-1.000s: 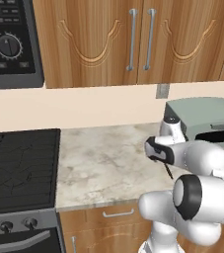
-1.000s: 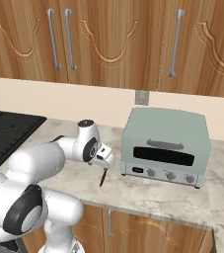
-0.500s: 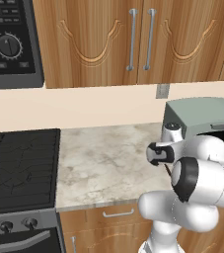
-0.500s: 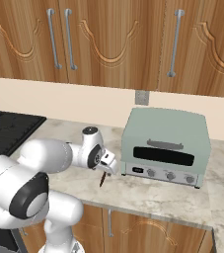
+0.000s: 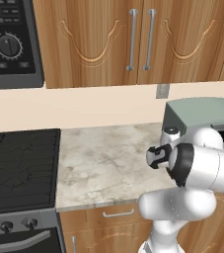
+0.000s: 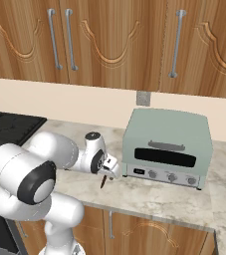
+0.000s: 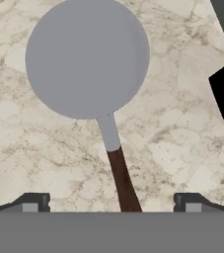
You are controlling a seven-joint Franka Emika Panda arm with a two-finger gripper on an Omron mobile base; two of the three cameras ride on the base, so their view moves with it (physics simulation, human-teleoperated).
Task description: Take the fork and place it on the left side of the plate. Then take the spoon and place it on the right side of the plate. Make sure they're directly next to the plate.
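Hovering low over the marble surface [image 7: 182,163], pincer [image 7: 112,206] has jaws wide apart, nothing held; small grey frying pan lies ahead, its brown-gripped handle running back btwn the tips. Risk: closing here prob. takes the pan by its handle, or knocks it askew; handle's thin, could slip. Hand view gives that layout; right base view gives pincer's height over the surface & toaster oven [image 6: 167,149] near it.
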